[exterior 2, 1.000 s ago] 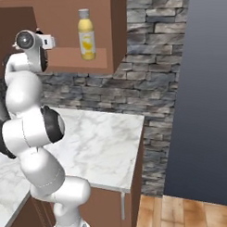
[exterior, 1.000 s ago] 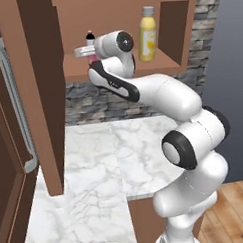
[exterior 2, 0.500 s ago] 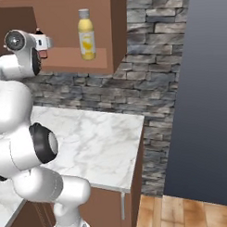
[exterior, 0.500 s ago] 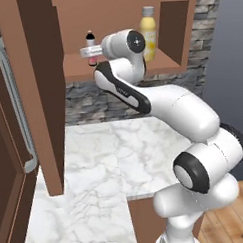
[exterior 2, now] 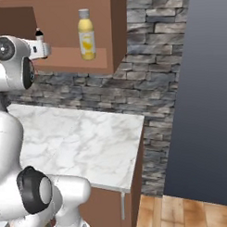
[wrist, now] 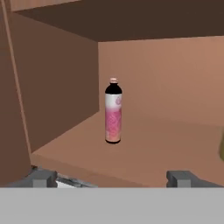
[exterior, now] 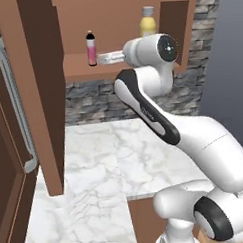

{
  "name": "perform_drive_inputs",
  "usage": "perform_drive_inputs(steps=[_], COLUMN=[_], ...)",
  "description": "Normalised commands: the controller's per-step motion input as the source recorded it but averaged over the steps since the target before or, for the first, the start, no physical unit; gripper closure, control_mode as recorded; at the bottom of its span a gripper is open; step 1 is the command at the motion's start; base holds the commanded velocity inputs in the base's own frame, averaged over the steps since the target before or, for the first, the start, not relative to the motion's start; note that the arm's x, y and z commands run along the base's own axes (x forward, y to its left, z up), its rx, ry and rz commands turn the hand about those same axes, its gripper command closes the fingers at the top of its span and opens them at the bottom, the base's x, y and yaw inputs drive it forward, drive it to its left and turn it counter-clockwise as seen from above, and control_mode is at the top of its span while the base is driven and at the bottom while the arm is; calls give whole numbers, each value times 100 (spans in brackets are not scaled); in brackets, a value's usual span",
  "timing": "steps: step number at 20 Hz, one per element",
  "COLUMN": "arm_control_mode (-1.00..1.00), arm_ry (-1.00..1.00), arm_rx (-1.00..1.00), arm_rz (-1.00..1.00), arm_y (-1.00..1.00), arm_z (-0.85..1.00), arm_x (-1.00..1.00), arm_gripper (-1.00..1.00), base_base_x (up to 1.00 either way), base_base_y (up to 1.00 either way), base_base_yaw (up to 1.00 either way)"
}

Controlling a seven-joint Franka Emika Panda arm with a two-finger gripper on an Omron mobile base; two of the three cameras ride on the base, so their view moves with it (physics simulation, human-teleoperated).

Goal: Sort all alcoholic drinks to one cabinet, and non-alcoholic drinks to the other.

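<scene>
Two non-alcoholic drinks stand upright on the open cabinet's shelf [exterior: 76,70]. The slim pink bottle [exterior: 91,48] [wrist: 113,113] with a black neck is at the left. The stout yellow bottle [exterior: 147,21] [exterior 2: 86,34] is further right. My gripper [exterior: 100,58] [exterior 2: 43,49] [wrist: 113,177] hovers at the shelf's front edge, open and holding nothing, a short way back from the pink bottle. In the hand view both fingertips [wrist: 41,177] stand wide apart and the pink bottle is centred beyond them. In the right base view the hand covers the pink bottle except its top [exterior 2: 38,32]. The alcoholic drinks are out of view.
A white marble counter [exterior: 110,164] lies below the cabinet, backed by a grey stone wall [exterior 2: 145,49]. The cabinet's brown door [exterior: 39,92] hangs open at the left, and a door with a grey handle [exterior: 15,103] is further left. A dark panel [exterior 2: 202,93] rises on the right.
The arm has folded back and its elbow has swung right. The hand has drawn slightly back from the pink bottle, which stays on the shelf. The jaws stay open.
</scene>
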Motion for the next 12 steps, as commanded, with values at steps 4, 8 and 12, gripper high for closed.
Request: perform_drive_inputs(steps=[4, 8, 12], arm_control_mode=[-100, -100, -100], arm_ry=[1, 15, 22], arm_rx=[0, 0, 0], arm_rz=[-3, -6, -7], arm_y=[-42, -37, -34], arm_z=[4, 27, 15], arm_x=[-100, -100, -100], arm_gripper=[-100, -100, -100], base_base_x=[0, 0, 0], base_base_y=[0, 0, 0], base_base_yaw=[0, 0, 0])
